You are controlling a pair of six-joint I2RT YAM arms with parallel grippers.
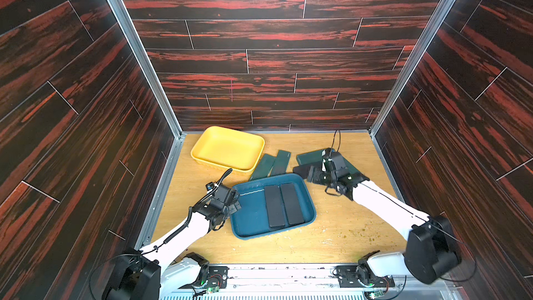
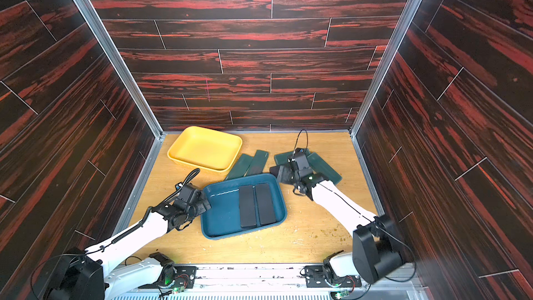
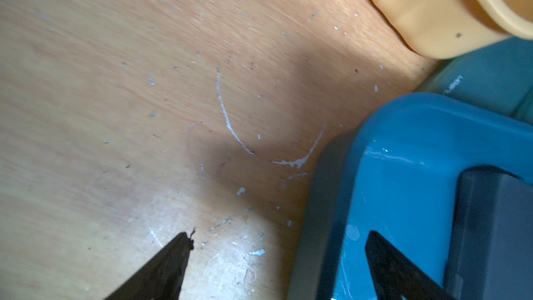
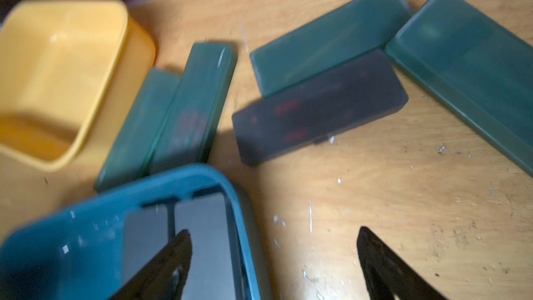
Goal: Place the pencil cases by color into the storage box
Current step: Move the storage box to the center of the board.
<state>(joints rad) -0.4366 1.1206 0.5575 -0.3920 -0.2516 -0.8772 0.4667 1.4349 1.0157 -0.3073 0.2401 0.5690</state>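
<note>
Scuffed wooden tabletop, perhaps crumb-flecked, inside dark red-streaked plank walls.

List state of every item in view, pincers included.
Yellow tray: empty.
Blue tray: holds two black cases, flat, side by side.
Third black case: on table.
Green cases: four, all on table.
Left pincer: open, empty.
Right pincer: open, empty.

light: bright, even | right wrist view: motion-blurred | top views: edges distorted
</note>
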